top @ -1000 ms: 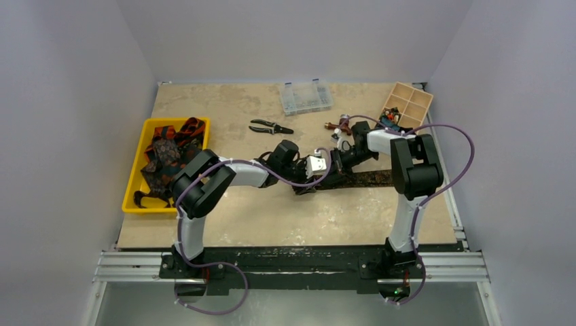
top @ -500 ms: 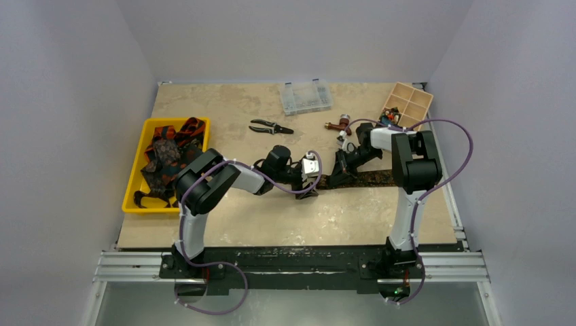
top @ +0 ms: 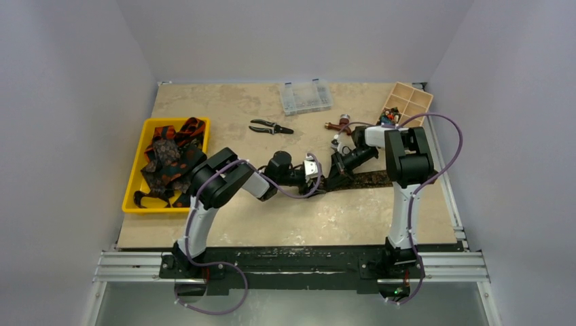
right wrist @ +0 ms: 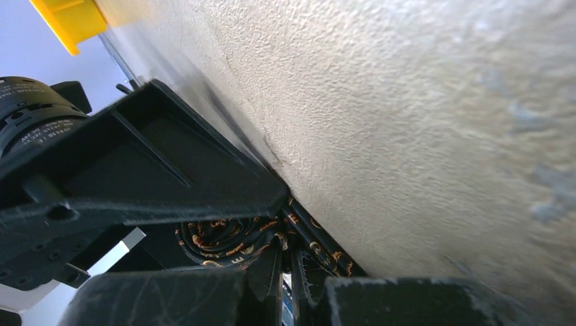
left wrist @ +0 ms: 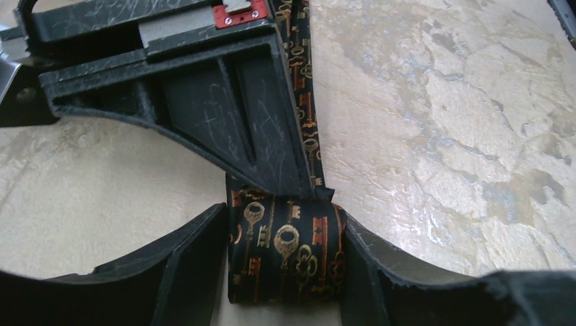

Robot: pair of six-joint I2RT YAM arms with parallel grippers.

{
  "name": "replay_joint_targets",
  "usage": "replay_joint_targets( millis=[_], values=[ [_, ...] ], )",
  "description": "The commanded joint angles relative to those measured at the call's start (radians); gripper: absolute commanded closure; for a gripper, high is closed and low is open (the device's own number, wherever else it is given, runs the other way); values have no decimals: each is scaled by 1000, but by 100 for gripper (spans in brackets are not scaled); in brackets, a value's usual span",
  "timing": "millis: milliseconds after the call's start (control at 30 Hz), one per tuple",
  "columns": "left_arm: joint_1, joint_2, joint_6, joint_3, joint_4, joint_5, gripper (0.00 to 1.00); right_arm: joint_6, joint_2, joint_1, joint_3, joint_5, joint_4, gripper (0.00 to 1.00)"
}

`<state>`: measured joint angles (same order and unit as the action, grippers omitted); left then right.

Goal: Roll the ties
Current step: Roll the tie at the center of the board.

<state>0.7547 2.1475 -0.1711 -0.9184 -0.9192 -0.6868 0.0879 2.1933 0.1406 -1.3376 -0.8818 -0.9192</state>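
Observation:
One dark tie with a gold and red key pattern lies flat on the table [top: 367, 179]. Its left end is wound into a small roll [left wrist: 285, 251]. My left gripper [top: 318, 178] is closing on that roll, one finger against each side [left wrist: 285, 268]. My right gripper [top: 335, 175] is shut, and its tips [right wrist: 289, 278] rest on the flat tie right behind the roll [right wrist: 224, 239]. The flat tie [left wrist: 303, 102] runs away under the right gripper. Several more ties [top: 170, 155] lie heaped in the yellow bin.
The yellow bin [top: 131, 187] stands at the left edge. Black-handled pliers [top: 270, 127] lie in the middle back. A clear plastic box [top: 306, 97] and a wooden compartment box [top: 407, 103] stand at the back. Small parts [top: 339, 125] lie near the right arm.
The left arm's elbow has swung right and its wrist has turned over the roll. The right gripper has come down and to the left, onto the tie beside the roll.

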Motion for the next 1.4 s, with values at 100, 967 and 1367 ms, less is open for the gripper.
replay_joint_targets(
  millis=[100,967,1367],
  values=[
    [38,66,-60,-7,5,32,63,55,74,28,-6,224,120,100],
    [31,-69,-143,-136,895,270,98,-56,-262,11,112,-77,182,56],
    [42,-58,-147,-166,967,284,98,-114,-181,58,82,-79,238,73]
  ],
)
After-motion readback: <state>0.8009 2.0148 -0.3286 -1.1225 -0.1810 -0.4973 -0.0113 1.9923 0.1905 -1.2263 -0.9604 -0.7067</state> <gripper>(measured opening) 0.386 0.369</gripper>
